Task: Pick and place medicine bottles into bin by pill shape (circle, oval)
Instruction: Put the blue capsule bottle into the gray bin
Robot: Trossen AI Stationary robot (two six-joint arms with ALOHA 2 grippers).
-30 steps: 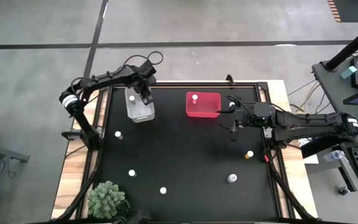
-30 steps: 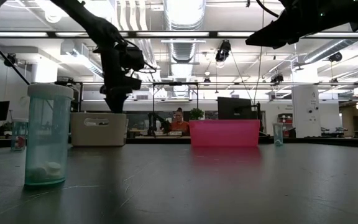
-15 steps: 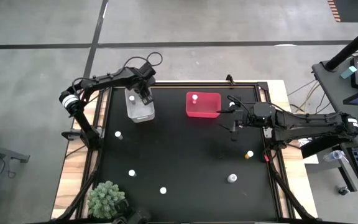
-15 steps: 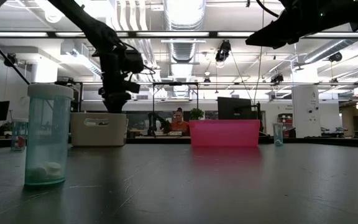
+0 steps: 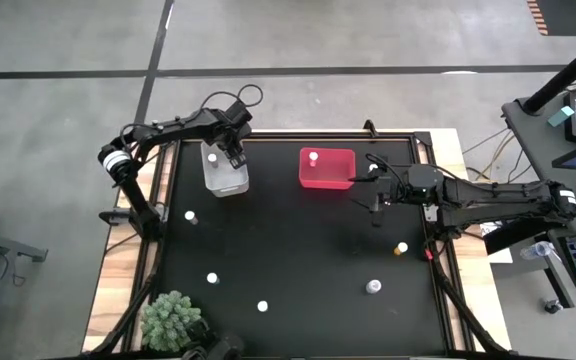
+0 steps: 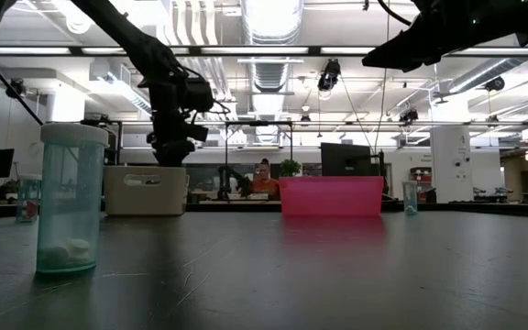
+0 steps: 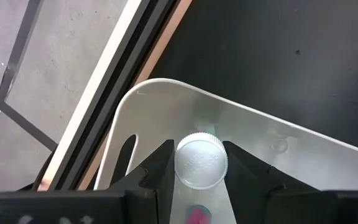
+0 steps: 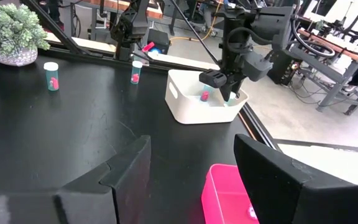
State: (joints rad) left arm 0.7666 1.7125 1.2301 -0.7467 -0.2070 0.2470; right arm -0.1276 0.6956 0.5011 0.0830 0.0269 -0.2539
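Note:
My left gripper (image 5: 230, 152) hangs over the whitish-clear bin (image 5: 225, 178) at the far left and is shut on a medicine bottle with a round white cap (image 7: 201, 162). It also shows in the low view (image 6: 172, 151). The red bin (image 5: 326, 172) stands to its right with one bottle (image 5: 313, 157) standing inside. My right gripper (image 5: 376, 198) is open and empty, just right of the red bin. Several more bottles stand upright on the black table: (image 5: 190, 215), (image 5: 211, 278), (image 5: 262, 306), (image 5: 373, 287), and an amber one (image 5: 402, 248). My left gripper pinches the bottle's white cap by its round side (image 7: 180, 163) between its two fingers (image 7: 160, 168). The fingers point down from above, into the far right corner of the whitish-clear bin. The cap hides the bottle's body, so I cannot tell whether it stands on the bin floor.
A green spiky plant (image 5: 171, 320) stands at the near left corner. The table's raised frame (image 5: 156, 215) runs along its edges. In the low view a teal bottle (image 6: 70, 197) stands close to the camera. A person (image 6: 264, 179) sits in the room beyond the table.
My left arm has shifted slightly over the whitish-clear bin, and its gripper has stayed above the bin. My right arm has kept still.

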